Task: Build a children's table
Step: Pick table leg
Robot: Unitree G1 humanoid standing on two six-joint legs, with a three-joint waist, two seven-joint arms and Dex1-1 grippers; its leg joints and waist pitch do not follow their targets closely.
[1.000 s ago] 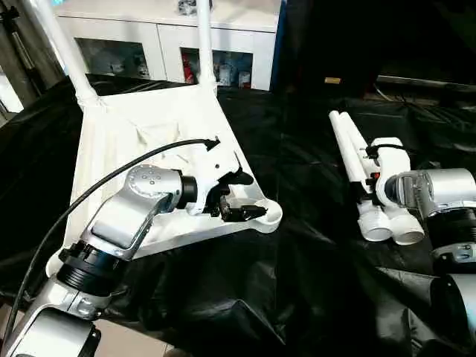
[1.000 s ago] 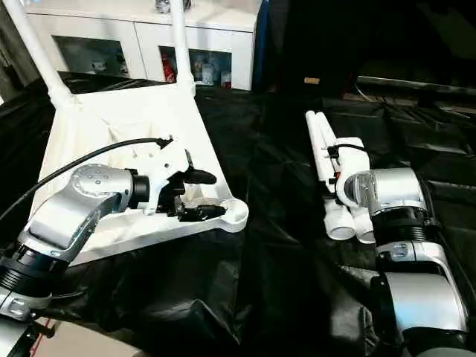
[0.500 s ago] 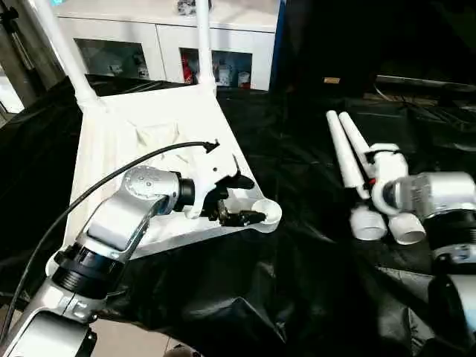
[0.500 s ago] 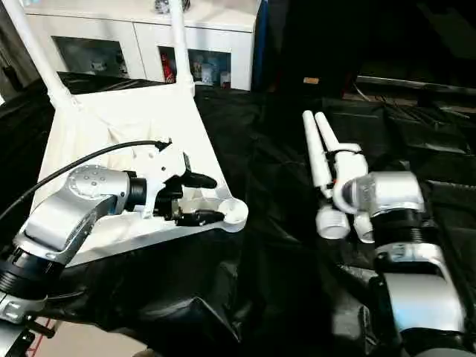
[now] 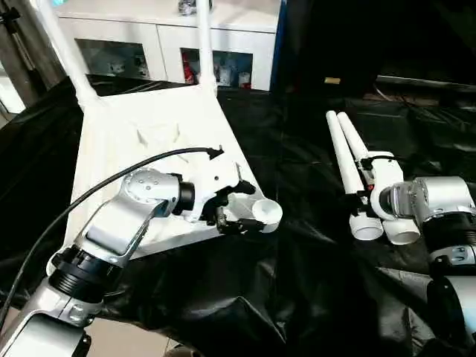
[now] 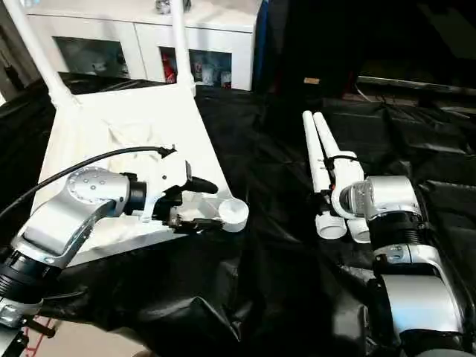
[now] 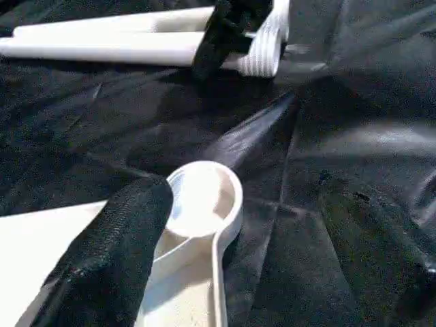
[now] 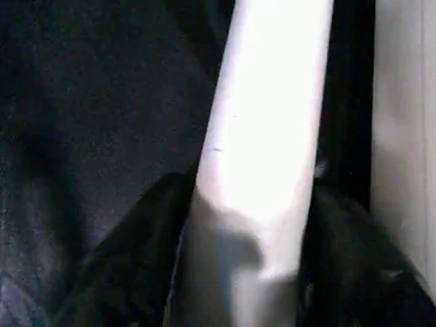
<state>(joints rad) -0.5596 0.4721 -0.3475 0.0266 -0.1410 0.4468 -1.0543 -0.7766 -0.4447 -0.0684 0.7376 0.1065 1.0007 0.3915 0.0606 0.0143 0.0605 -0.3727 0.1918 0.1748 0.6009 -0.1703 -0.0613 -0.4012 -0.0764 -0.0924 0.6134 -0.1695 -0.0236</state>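
Note:
The white tabletop [image 5: 149,119] lies upside down on black cloth, with two white legs [image 5: 204,44] [image 5: 63,48] standing in its far corner sockets. My left gripper [image 5: 236,205] is open at the near right corner socket [image 5: 265,212]. One finger [image 7: 116,238] is above the ribbed underside and the other is over the cloth beside the rim. Two loose legs [image 5: 341,149] lie side by side on the cloth to the right. My right gripper [image 6: 336,192] is shut on one of them near its thick end, and that leg [image 8: 266,136] runs between its fingers.
A white cabinet [image 5: 156,37] with glass doors stands behind the tabletop. Crumpled black cloth [image 5: 297,171] covers the whole work surface, with an open strip between the tabletop and the loose legs. A black cable [image 5: 89,193] arcs over my left forearm.
My right gripper moved down a little and closed on one of the loose legs. My left gripper slid slightly toward the near edge at the corner socket.

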